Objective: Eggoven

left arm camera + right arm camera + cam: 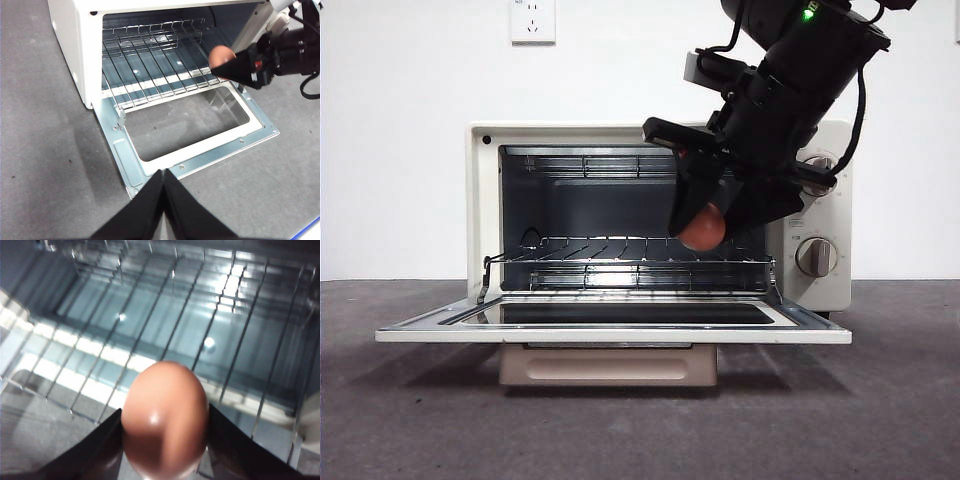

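Gripping the small smooth reddish-brown egg [165,417] between its 2 black jaws, the right gripper [705,215] hanging at the mouth of the cream boxy toaster oven [480,200] — egg just above the front right part of the chrome wire rack [600,250], not yet touching it. Pointing the egg's long axis forward out of the jaws, toward the cavity, tip leading, both flanks clamped. Judging the coming move as turning on that gap: rack directly beneath and ahead of the egg, so needing a short advance inward and a gentle lowering, ideally settling the egg between 2 wires — otherwise risking a roll toward the open edge.

Lying flat and fully down, the oven's glass-paned door [200,150], leaving the opening clear. Holding nothing yet, the cavity: only the bare rack inside, plus the 2 round knobs [817,257] on the right panel.

Waiting well back in front of the door, the left gripper [163,177] — jaws pressed together, empty. Being far nearer, the right arm.
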Robot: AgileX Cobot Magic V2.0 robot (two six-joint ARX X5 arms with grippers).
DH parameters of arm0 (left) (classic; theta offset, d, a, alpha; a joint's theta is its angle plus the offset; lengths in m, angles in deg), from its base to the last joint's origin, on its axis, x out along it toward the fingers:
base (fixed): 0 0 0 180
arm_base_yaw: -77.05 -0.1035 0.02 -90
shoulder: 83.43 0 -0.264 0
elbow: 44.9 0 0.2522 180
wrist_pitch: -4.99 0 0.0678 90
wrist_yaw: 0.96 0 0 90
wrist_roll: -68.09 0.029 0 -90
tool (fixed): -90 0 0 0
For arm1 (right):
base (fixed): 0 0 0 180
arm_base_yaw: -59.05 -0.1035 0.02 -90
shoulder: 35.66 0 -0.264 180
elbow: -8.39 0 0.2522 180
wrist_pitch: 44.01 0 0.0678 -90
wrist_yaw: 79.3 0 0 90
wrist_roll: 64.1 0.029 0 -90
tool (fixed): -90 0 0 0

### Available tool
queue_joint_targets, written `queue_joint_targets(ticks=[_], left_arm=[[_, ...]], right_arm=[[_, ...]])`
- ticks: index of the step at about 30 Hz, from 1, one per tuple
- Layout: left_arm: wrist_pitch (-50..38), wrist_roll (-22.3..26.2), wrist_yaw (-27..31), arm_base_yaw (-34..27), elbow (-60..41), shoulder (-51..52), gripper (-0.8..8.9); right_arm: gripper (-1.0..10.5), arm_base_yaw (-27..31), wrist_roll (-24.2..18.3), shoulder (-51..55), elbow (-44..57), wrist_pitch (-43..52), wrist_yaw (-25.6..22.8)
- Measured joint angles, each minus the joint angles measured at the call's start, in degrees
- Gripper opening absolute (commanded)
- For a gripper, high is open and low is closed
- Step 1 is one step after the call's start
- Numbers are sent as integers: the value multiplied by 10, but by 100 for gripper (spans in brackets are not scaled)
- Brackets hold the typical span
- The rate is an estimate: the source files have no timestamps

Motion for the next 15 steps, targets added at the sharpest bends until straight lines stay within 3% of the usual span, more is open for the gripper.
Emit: queue_joint_targets(ticks=[9, 13, 15], left_arm=[[5, -10, 0, 0, 0, 0, 6], [5, -11, 0, 0, 0, 0, 6], [5, -12, 0, 0, 0, 0, 6]], right_arm=[[10, 12, 0, -26, -3, 21, -6], [218, 11, 0, -26, -3, 21, -9], [240, 10, 0, -26, -3, 21, -8]])
